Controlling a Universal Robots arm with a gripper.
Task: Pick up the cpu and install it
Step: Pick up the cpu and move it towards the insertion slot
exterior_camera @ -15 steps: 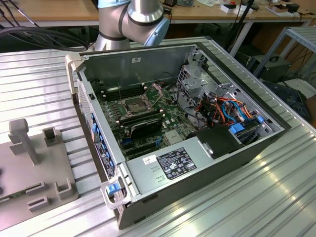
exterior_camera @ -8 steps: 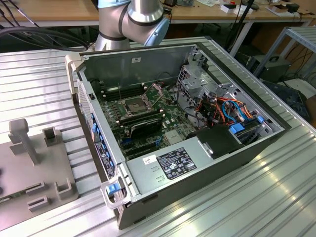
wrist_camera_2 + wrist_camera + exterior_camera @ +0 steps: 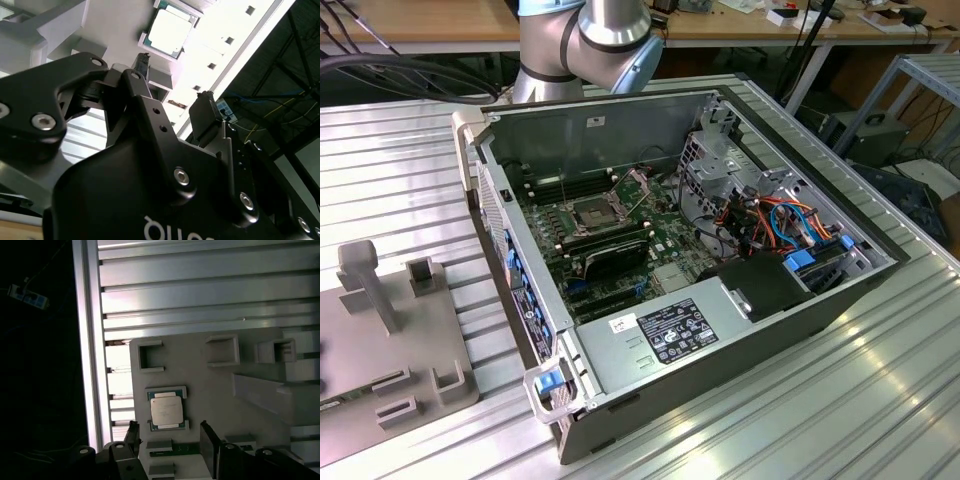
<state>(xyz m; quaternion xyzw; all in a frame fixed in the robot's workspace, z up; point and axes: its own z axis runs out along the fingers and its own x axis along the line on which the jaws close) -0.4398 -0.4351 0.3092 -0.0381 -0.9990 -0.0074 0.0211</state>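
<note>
The cpu, a small square chip with a dull silver top, lies flat between two grey brackets on a grey fixture plate. The second wrist view shows the cpu in the same brackets. My gripper hovers above the plate close to the chip, with its black fingers partly open and nothing between them. In the second wrist view the gripper is open too, and the chip lies beyond the fingertips. In the exterior view, the black-framed socket sits on the motherboard inside the open computer case.
The fixture plate carries several raised grey holders and an upright post. It rests on a ribbed aluminium table. The table's edge runs close beside the chip. Cables and a power supply crowd the case.
</note>
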